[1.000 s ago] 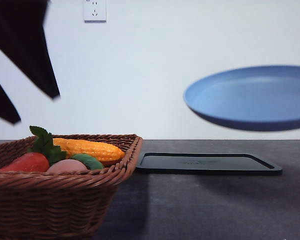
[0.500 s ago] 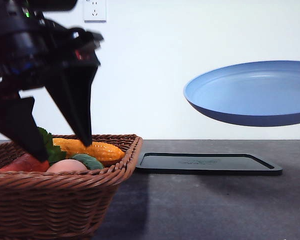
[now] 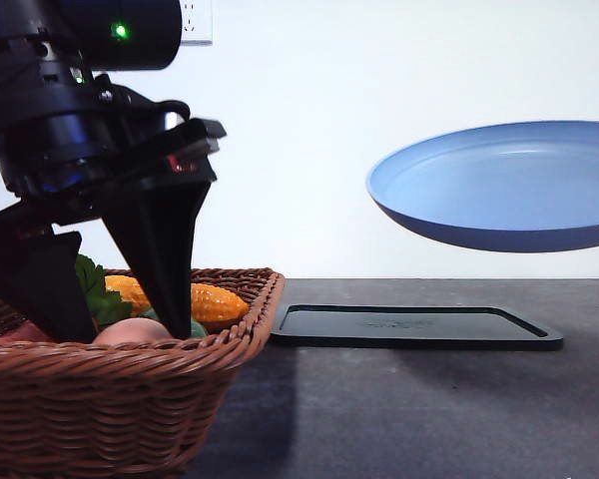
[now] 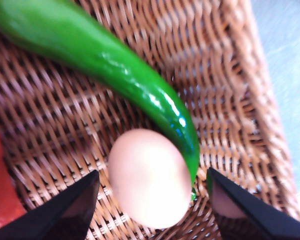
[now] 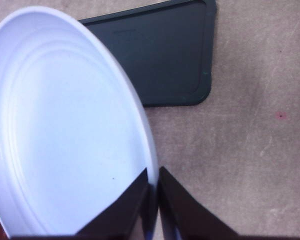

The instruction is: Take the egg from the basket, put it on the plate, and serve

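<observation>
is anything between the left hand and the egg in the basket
Nothing visible lies between them: the left hand is open astride the pinkish-brown oval egg in the brown woven wicker basket. A long green pepper lies against the egg's side by one finger.

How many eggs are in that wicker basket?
1. The egg lies on the basket floor between the open left claw's fingers, touching a green pepper. More could be hidden behind the arm or other vegetables.
</observation>
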`<state>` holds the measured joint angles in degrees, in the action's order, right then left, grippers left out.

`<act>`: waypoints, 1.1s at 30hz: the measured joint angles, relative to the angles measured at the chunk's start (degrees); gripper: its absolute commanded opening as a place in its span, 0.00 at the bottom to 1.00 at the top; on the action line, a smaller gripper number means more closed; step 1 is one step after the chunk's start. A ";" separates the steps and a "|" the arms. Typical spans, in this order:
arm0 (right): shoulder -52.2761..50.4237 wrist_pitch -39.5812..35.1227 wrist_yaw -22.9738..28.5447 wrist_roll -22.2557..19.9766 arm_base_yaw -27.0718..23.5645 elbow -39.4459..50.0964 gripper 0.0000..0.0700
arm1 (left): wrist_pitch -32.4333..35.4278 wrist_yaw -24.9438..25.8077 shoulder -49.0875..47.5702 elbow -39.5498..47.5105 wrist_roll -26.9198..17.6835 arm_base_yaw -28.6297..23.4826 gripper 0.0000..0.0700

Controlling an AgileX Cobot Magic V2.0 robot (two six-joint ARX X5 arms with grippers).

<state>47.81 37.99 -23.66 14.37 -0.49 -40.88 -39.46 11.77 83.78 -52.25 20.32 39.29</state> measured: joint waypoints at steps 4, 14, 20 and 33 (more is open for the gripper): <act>0.00 -0.10 -0.01 0.00 0.00 0.00 0.00 | 0.02 0.00 0.92 0.00 0.02 0.23 0.55; 0.00 -0.18 -0.08 0.00 0.01 0.00 0.00 | -0.16 0.01 1.02 0.00 -0.18 0.37 0.37; 0.00 -0.73 -0.12 0.00 0.00 -0.02 0.00 | -1.29 0.01 1.02 -0.52 -1.54 0.10 0.34; 0.43 -0.71 -4.59 0.56 0.28 -0.02 0.00 | -9.39 -2.82 -5.19 -14.99 -4.49 -1.99 0.34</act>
<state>48.24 37.28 -28.24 14.93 -0.21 -40.91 -48.86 8.95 78.59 -67.24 15.83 37.30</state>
